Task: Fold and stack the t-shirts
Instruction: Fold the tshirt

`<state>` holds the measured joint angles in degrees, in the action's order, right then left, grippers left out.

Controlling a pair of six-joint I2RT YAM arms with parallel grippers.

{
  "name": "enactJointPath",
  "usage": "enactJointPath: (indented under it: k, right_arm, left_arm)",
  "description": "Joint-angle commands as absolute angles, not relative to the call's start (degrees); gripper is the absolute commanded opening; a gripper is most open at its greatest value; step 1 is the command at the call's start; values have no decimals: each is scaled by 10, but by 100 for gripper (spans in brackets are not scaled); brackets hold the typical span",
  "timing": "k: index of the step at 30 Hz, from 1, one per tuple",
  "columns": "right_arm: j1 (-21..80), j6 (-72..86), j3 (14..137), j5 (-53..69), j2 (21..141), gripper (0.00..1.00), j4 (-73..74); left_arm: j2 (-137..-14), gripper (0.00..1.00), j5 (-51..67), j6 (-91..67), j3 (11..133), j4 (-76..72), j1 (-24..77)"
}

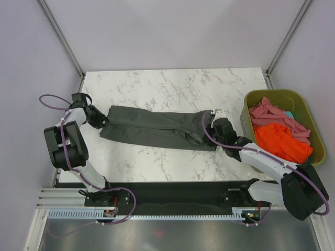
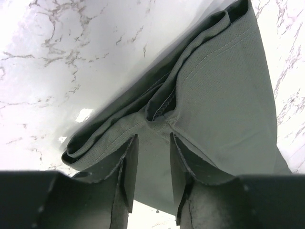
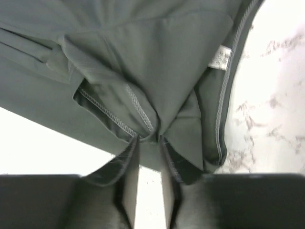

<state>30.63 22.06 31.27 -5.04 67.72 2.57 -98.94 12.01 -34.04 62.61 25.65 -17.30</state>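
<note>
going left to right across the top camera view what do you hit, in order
left pincer → dark grey t-shirt, laid out as a long strip → right pincer at the shirt's right end → olive-green bin

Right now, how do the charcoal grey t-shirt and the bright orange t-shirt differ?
The charcoal grey t-shirt lies folded long on the marble table; the bright orange t-shirt sits crumpled in the olive-green bin. The left gripper and right gripper are at the grey one's ends, neither at the orange.
</note>
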Motion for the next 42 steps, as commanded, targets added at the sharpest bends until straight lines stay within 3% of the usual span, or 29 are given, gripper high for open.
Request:
enactJointPath:
  k: [1,9,14,17,27,36,39,40,42]
  right_arm:
    - [308,255,376,-54,671,34,97]
    - [308,220,467,-101,790,36,93]
    - [300,214,568,-142,911,34,99]
    - [275,247,612,-178,946,38,117]
    - [178,275,698,-121,1035,45,135]
    - [162,282,708,-103,1087,44,106]
    - [154,289,695,-118,1096,37,86]
    - [149,296,685,-126,1098,25,79]
    - [144,308,669,-134,1095,13,49]
  left_arm:
    - [-955,41,100,-303,660,281,-176]
    - [-943,45,150,-314,680,280,-159]
    - [-1017,45,185,-320,735,278,-142]
    - [-1068,45,185,-320,768,278,-142]
    - [-1183,45,222,-326,855,276,-142]
    - [-1206,44,162,-336,839,277,-142]
    - [-1203,44,133,-337,829,277,-142]
    - [-1201,44,126,-337,825,277,-142]
    - [-1194,44,100,-340,815,277,-142]
